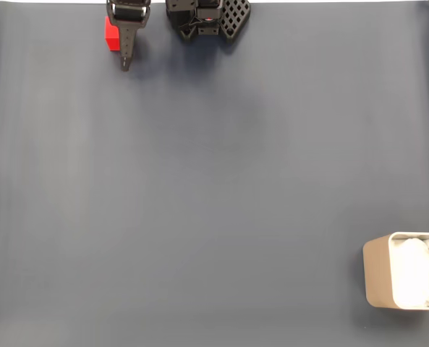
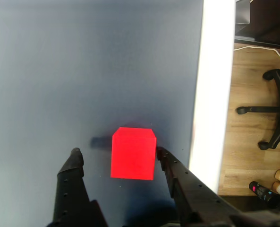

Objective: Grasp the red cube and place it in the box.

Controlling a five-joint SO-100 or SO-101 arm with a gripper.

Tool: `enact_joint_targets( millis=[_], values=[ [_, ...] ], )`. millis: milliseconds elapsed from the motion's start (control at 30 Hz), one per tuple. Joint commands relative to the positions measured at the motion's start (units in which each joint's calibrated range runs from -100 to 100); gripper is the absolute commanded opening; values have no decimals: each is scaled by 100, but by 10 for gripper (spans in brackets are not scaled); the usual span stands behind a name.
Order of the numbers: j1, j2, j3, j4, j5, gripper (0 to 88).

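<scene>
Red cube [image 2: 132, 153] between spread pincer [image 2: 117, 153].

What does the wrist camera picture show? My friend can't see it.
A small red cube sits on a grey-blue table between the open fingers of a black gripper. At right, past the table's white edge, are wooden floor and chair legs.

The red cube [image 2: 133, 153] is plain bright red, the gripper [image 2: 117, 156] black, the table [image 1: 214, 188] slate blue-grey, the box [image 1: 377, 275] pale beige with white padding [image 1: 415, 273].
</scene>
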Motion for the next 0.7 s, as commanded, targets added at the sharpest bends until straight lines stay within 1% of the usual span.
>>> enact_joint_targets(
  millis=[0, 467, 667],
  values=[
    [98, -93, 34, -114, 59, 365],
    [98, -85, 126, -237, 49, 358],
    [98, -24, 62, -237, 49, 311]
  ],
)
